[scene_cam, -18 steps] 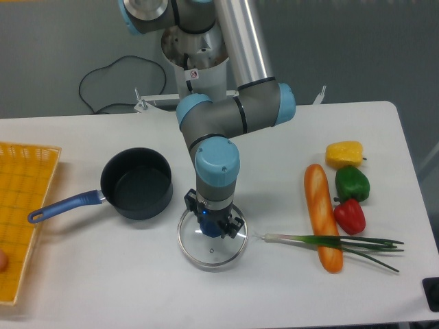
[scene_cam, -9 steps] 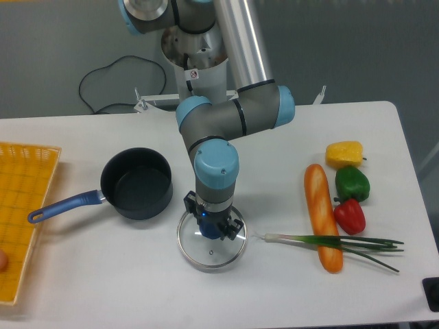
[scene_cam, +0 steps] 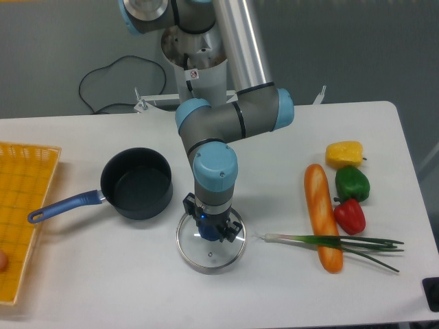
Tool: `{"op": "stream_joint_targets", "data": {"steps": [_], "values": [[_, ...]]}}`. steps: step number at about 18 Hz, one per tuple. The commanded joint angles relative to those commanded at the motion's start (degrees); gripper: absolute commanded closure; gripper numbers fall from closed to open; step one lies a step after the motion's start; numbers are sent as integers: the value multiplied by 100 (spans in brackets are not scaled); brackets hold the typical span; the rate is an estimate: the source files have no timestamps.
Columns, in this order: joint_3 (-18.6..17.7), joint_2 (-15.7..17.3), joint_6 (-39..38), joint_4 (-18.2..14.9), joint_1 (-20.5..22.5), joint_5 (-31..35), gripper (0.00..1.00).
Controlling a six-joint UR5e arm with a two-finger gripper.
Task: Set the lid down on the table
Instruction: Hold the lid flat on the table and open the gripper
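The lid [scene_cam: 208,258], round clear glass with a thin metal rim, lies low over the white table [scene_cam: 274,291] just right of and in front of the dark blue saucepan [scene_cam: 137,182]. My gripper [scene_cam: 211,230] points straight down over the lid's centre, and its fingers are shut on the blue knob, which shows only as a blue patch between them. I cannot tell whether the lid's rim rests on the tabletop or hangs just above it.
The saucepan's blue handle [scene_cam: 63,206] points left toward a yellow basket at the left edge. To the right lie a baguette [scene_cam: 322,216], a green onion [scene_cam: 343,242] and yellow [scene_cam: 343,153], green [scene_cam: 352,184] and red [scene_cam: 350,216] peppers.
The gripper and the lid have shifted a few pixels to the left together. The fingers stay shut on the knob.
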Motion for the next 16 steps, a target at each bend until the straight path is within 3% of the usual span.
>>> {"op": "stream_joint_targets", "data": {"steps": [16], "values": [[-18, -62, 0, 53, -53, 53, 61]]}}
